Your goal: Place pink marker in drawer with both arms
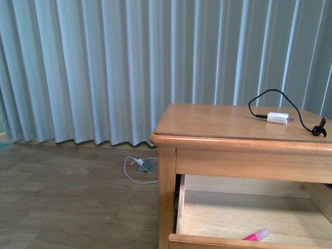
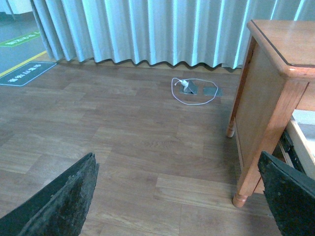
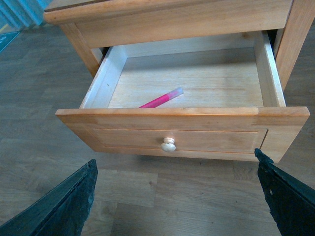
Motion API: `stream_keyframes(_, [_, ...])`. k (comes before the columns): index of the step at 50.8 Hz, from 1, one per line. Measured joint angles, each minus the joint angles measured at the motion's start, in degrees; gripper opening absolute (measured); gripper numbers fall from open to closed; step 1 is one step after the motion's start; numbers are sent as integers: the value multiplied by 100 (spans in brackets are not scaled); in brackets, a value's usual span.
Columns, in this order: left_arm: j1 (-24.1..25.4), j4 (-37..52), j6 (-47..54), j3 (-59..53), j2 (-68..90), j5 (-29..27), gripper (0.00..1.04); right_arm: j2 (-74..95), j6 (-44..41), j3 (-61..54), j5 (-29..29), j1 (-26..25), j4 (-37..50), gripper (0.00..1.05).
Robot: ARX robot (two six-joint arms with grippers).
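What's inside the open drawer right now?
Only the pink marker, lying on the drawer floor near the front. Its lower end and the floor strip behind the front panel are hidden.

Beyond the tips of the left claw (image 2: 176, 156), a wood-plank floor (image 2: 123, 132) runs to pale blue-grey pleated curtains (image 2: 147, 29). Well ahead of that claw, near the curtain hem, a white cable (image 2: 194, 102) lies in a loop at a grey floor socket (image 2: 191, 88). A floor sign (image 2: 27, 73) with white characters lies far off. On the worktop (image 1: 207, 122) rests a white charger block (image 1: 277, 118), its black cable (image 1: 270, 92) arching above it.
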Motion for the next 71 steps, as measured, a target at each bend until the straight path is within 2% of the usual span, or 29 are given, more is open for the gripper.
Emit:
stream_keyframes(13, [4,9,2,-33,-15,59,98,0,-2,0,0,0,0,96])
stream_keyframes(17, [271,262,2,-227,-195,914,85,0,0,0,0,0,0,96])
stream_keyframes(20, [463,262,4,-374,-374,1294,74,0,0,0,2,0,0,96])
stream_keyframes(28, [964,131,2,-660,-824,1775,46,0,-2,0,0,0,0,96])
stream_keyframes(36, [1438,-116,2,-920,-1329,2234,6,0,-2,0,0,0,0,96])
stream_keyframes(37, [1473,-140,-4,-938,-1368,2262,4,0,0,0,0,0,0,96])
stream_keyframes(39, [1593,-210,-2,-986,-1493,2406,4,0,0,0,0,0,0,96])
stream_keyframes(41, [1963,-306,0,-1032,-1628,2914,4,0,-2,0,0,0,0,96])
stream_keyframes(46, [2249,-398,-7,-1088,-1781,2988,4,0,0,0,0,0,0,96])
stream_keyframes(65, [2275,-688,-2,-1246,-2387,3051,4,0,-2,0,0,-2,0,96])
stream_keyframes(71, [2275,-1622,-2,-1244,-3217,3053,4,0,-2,0,2,-4,0,96])
